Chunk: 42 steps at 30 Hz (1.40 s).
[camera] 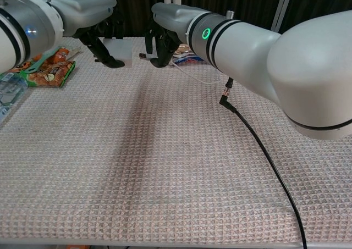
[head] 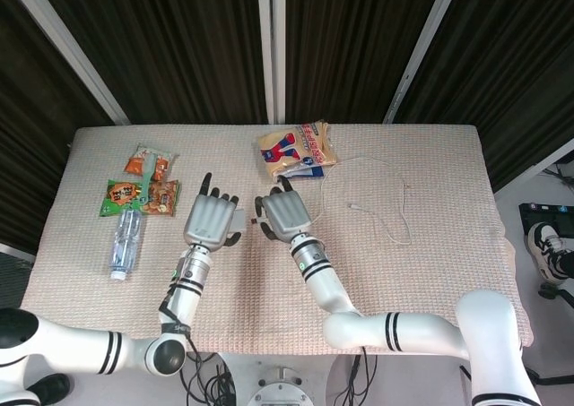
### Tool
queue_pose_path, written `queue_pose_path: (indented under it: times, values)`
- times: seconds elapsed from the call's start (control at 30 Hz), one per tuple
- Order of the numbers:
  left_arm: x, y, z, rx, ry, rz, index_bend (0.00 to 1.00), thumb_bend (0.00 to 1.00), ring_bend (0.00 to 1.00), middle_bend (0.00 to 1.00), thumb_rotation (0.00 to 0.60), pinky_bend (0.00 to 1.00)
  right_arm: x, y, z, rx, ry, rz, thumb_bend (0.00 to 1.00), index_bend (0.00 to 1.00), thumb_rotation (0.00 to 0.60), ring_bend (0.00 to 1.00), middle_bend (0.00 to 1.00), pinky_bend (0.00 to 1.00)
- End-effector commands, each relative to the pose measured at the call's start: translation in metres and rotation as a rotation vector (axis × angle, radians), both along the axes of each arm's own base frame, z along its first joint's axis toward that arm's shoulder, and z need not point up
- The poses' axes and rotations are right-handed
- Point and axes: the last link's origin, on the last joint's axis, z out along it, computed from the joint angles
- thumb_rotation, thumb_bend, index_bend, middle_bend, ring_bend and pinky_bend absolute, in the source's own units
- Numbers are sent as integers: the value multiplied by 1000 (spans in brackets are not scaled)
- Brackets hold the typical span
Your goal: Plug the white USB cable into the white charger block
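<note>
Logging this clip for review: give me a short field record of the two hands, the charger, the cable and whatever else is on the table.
left hand: holds the charger block above the cloth
right hand: pinches the cable plug, which points at the charger
plug and charger: close, not yet joined
cable: looped on the cloth to the right
table: covered by a beige waffle cloth
other items: snack bag at the far edge; snack packets and water bottle on the left

A table [head: 269, 289] covered in a beige waffle-weave cloth [camera: 137, 166] fills the middle; behind it hang dark pleated curtains [head: 179, 38] crossed by pale metal struts [head: 272, 47]; grey floor [head: 543, 191] shows at the right; lighting is even.
</note>
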Motion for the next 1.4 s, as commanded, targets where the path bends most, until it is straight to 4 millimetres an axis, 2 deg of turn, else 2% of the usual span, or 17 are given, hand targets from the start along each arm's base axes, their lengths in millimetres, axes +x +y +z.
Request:
queue_pose_path:
  times: [0.03, 1.4]
  values:
    - [1, 0, -1, -2, 2, 2, 503, 190, 288, 514, 497, 65, 2, 0, -2, -3, -2, -5, 515, 643, 600, 270, 525, 44]
    - [12, 4, -7, -21, 15, 32, 503, 185, 298, 515, 508, 71, 11, 1, -16, -4, -45, -43, 514, 640, 600, 270, 522, 20]
